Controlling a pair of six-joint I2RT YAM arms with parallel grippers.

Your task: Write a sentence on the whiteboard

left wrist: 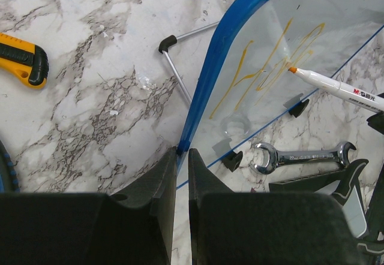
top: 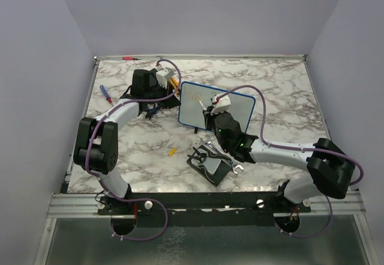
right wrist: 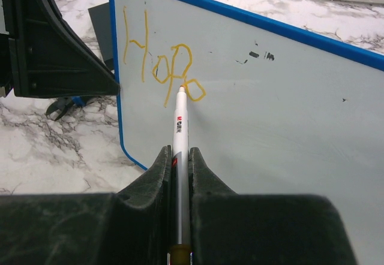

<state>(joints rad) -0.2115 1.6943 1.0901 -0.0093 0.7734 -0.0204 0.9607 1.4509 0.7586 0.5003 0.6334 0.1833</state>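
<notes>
The whiteboard [top: 192,110] [left wrist: 336,31] [right wrist: 270,115], white with a thin blue rim, stands tilted in the middle of the marble table. My left gripper [top: 176,91] [left wrist: 182,152] is shut on its blue rim at the left edge. My right gripper [top: 210,109] [right wrist: 179,151] is shut on a white marker [right wrist: 180,127] [left wrist: 336,86]. The marker's orange tip touches the board face. The sentence [right wrist: 168,67] [left wrist: 264,73] shows as thin orange-yellow letters reading "Hope" near the board's upper left corner, and the tip rests at the last letter.
A yellow utility knife [left wrist: 24,58] lies left of the board. A steel wrench [left wrist: 303,156] and a black square pad [top: 210,168] lie in front of it. A blue screwdriver [top: 105,93] and a red pen [top: 128,57] lie at the far left.
</notes>
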